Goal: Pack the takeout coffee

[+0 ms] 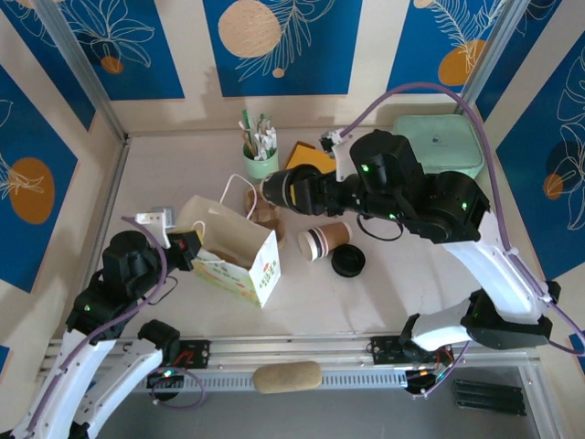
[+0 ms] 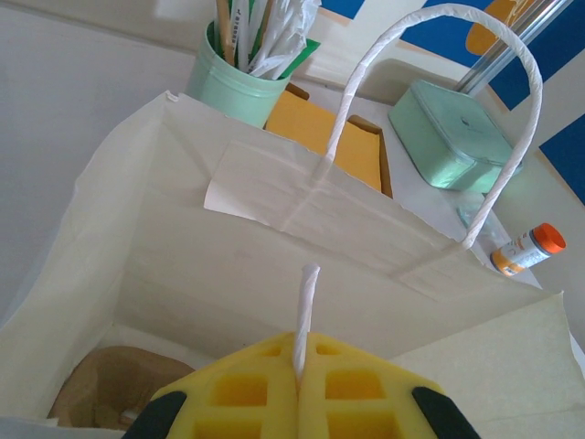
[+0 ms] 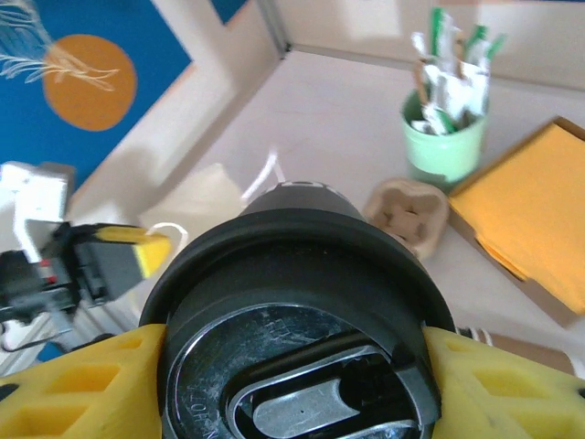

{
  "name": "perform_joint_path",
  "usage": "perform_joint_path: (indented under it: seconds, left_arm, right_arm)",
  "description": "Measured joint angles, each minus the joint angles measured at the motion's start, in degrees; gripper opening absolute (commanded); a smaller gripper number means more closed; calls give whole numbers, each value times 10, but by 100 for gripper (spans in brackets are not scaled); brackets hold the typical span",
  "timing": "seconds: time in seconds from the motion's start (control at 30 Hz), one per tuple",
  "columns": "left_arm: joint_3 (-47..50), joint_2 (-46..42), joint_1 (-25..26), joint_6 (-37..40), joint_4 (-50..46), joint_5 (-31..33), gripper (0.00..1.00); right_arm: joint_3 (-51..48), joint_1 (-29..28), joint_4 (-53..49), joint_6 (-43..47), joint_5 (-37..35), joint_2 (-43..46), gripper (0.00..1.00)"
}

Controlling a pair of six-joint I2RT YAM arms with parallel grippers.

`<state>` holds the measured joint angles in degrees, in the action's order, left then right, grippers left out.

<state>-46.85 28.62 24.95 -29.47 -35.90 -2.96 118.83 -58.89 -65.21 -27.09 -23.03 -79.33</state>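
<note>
A takeout coffee cup (image 1: 325, 240) lies on its side on the table, kraft brown with a white band, and its black lid (image 1: 348, 262) rests just beside it. My right gripper (image 1: 320, 192) hovers above and behind them, shut on a black takeout coffee cup held sideways; the cup's lid (image 3: 302, 366) sits between the yellow fingers (image 3: 498, 389). My left gripper (image 2: 299, 389) is shut on the near handle (image 2: 306, 302) of a white paper bag (image 1: 236, 253), holding it open. Something brown (image 2: 105, 389) lies in the bag's bottom.
A mint-green cup of utensils (image 1: 260, 160) stands at the back, with a yellow box (image 1: 309, 157) beside it and a pulp cup carrier (image 3: 407, 212) in front. A mint lidded container (image 1: 439, 144) sits back right. An orange-capped bottle (image 2: 528, 247) lies past the bag.
</note>
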Motion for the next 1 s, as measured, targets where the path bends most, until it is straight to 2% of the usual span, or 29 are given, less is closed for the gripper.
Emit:
perform_joint_path:
  seconds: [0.23,0.5,1.0]
  left_arm:
    - [2,1,0,0,5,0,0]
    - [2,1,0,0,6,-1,0]
    - [8,-16,-2,0,4,-7,0]
  right_arm:
    - [146,-55,-26,40,41,-135,51]
    - [292,-68,-118,72,87,-293,51]
    - [318,-65,-201,76,96,-317,49]
